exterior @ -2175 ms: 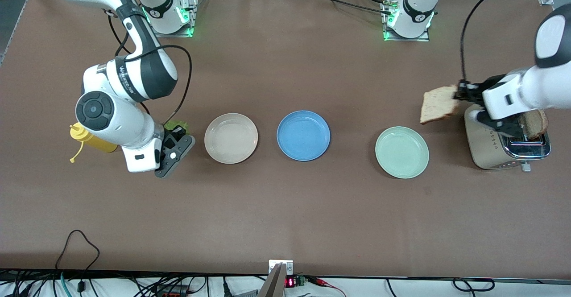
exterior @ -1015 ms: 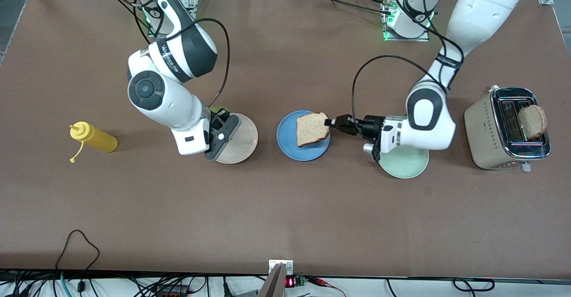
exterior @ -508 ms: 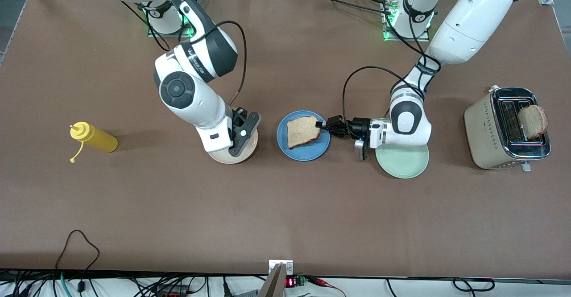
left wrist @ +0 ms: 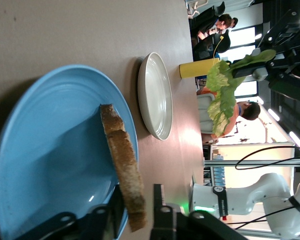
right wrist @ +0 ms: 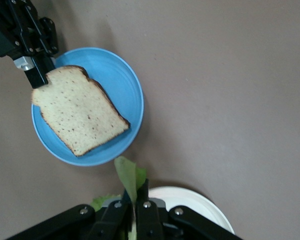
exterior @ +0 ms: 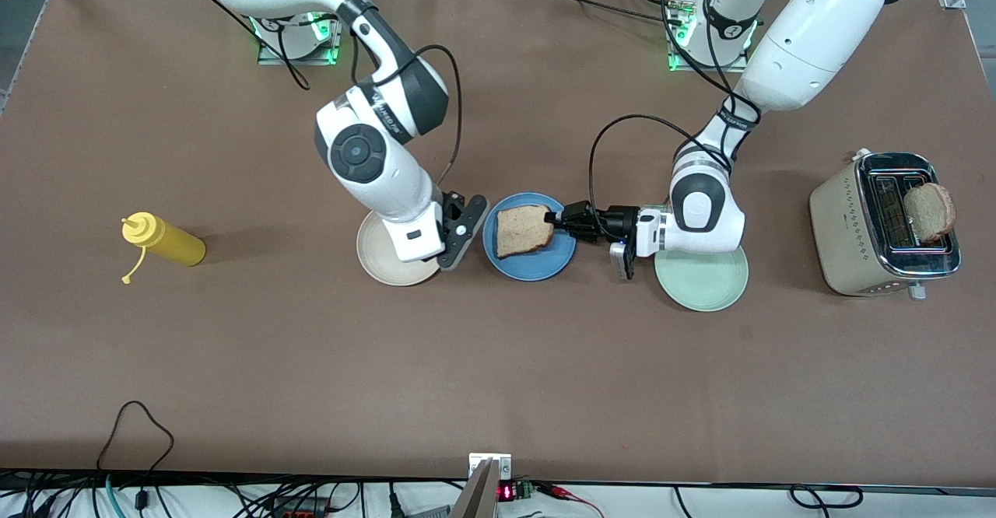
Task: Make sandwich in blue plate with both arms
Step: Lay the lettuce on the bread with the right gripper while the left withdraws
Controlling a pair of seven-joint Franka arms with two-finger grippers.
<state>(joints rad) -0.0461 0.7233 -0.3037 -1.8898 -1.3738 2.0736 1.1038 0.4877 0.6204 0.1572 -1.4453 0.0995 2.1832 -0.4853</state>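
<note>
my left tool (exterior: 554,218) pinches the bread slice (exterior: 521,230) over the blue plate (exterior: 529,267), should release it flat; right tool (right wrist: 135,205) grasping lettuce leaf (right wrist: 127,181) waits.

bread slice (exterior: 522,229) lowered onto blue plate (exterior: 529,268); right gripper (exterior: 464,232) closer.

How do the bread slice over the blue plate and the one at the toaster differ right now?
The bread slice over the blue plate lies nearly flat, one edge between the left gripper fingers; the toaster slice stands upright in a slot of the toaster, untouched. The plate slice shows its whole squarish face, the toaster slice only its rounded top. Both are light brown with darker crust.
</note>
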